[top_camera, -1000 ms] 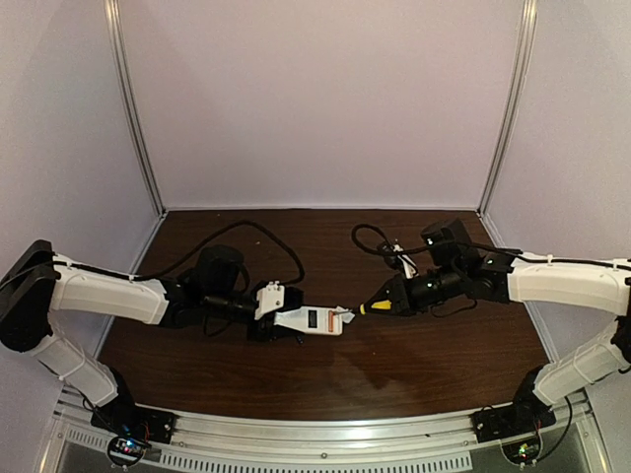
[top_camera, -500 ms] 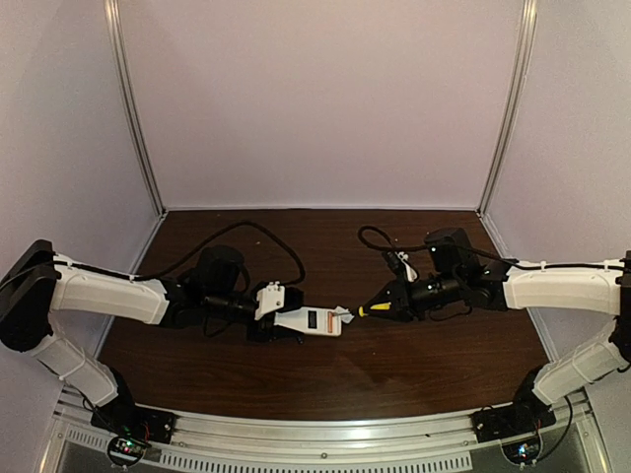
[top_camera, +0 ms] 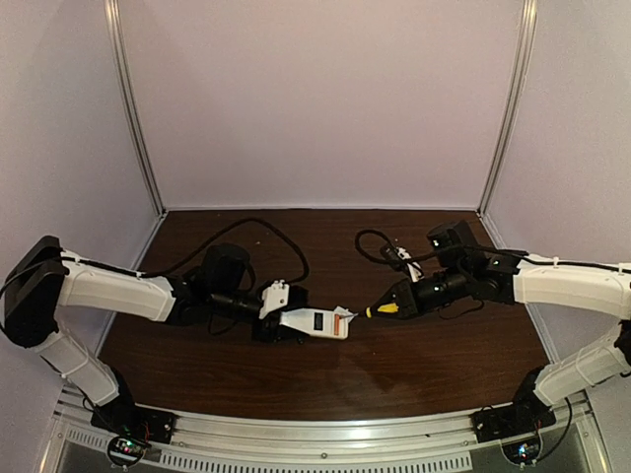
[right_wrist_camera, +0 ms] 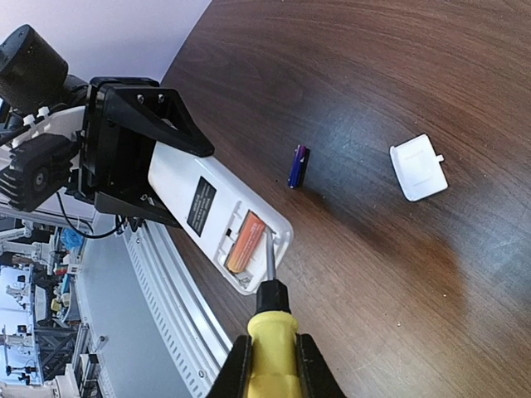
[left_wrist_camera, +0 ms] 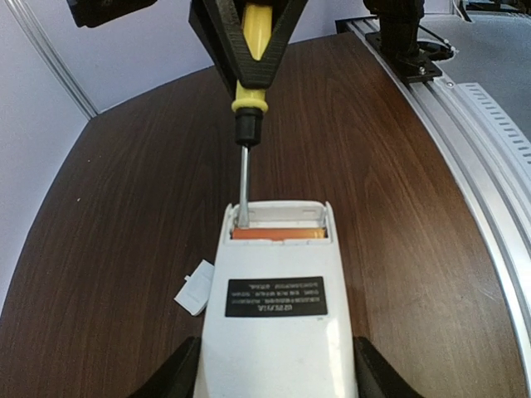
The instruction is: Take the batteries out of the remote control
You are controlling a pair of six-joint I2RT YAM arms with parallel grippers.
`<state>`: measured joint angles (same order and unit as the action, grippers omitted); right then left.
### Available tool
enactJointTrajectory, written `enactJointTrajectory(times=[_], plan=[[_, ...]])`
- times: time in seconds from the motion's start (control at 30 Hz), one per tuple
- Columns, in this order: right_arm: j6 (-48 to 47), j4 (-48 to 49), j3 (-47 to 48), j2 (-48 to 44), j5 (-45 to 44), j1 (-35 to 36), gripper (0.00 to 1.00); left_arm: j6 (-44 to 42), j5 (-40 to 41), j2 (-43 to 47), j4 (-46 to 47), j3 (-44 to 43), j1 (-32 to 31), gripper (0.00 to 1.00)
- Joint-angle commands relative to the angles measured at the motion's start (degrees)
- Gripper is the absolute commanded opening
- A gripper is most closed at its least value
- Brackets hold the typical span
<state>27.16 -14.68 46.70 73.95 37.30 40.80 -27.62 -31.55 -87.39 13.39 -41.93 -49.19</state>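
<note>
Top camera first: the left jaws pinch the flat white rectangular plastic remote control (top_camera: 314, 321) by one end, with its open end pointing at the right arm low over the dark brown wooden table (top_camera: 325, 379). That gives me a braced, steady target. The right jaws are pressed around the yellow-handled steel-shafted screwdriver (top_camera: 383, 309), which is aimed at that open end.

Left wrist view: the shaft tip sits in the left corner of the uncovered bay, beside the orange cylindrical battery (left_wrist_camera: 280, 235) lying crosswise. I judge it is placed to lever that cell out. The small white square plastic lid piece (left_wrist_camera: 196, 288) lies on the table just beside the remote control.

Right wrist view: a small blue-purple cylindrical battery (right_wrist_camera: 297, 166) lies loose on the table, apart from the remote control — one out, one left in the bay.
</note>
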Motion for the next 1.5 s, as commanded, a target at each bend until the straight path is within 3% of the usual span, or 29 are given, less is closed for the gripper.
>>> enactJointTrajectory(times=[0.0,0.23,0.6,1.07,1.2,1.4,1.47], plan=[[-3.6,-2.4,0.0,-0.7,-4.9,-0.1,0.00,2.5,-5.5,-1.5,4.2,-2.0,-0.9,0.00],[-2.8,-1.8,-2.5,-1.3,-4.6,0.0,0.00,7.5,-1.2,-4.6,5.6,-2.6,-3.6,0.00],[0.1,-4.6,-5.9,0.9,-7.9,0.0,0.00,14.9,5.3,-14.6,20.3,0.4,-8.5,0.00],[3.6,1.3,-10.7,5.2,-6.6,0.5,0.00,11.7,8.7,-20.9,17.8,-0.2,-10.3,0.00],[3.6,-0.2,-9.8,4.8,-6.9,0.6,0.00,10.6,9.6,-21.6,17.3,0.1,-10.7,0.18],[4.0,-2.0,-8.7,3.9,-7.1,0.8,0.00,9.7,9.4,-21.8,16.7,0.0,-10.8,0.54],[4.2,-2.6,-8.4,3.5,-7.1,0.9,0.00,9.0,9.2,-21.6,15.7,-0.6,-10.8,0.59]])
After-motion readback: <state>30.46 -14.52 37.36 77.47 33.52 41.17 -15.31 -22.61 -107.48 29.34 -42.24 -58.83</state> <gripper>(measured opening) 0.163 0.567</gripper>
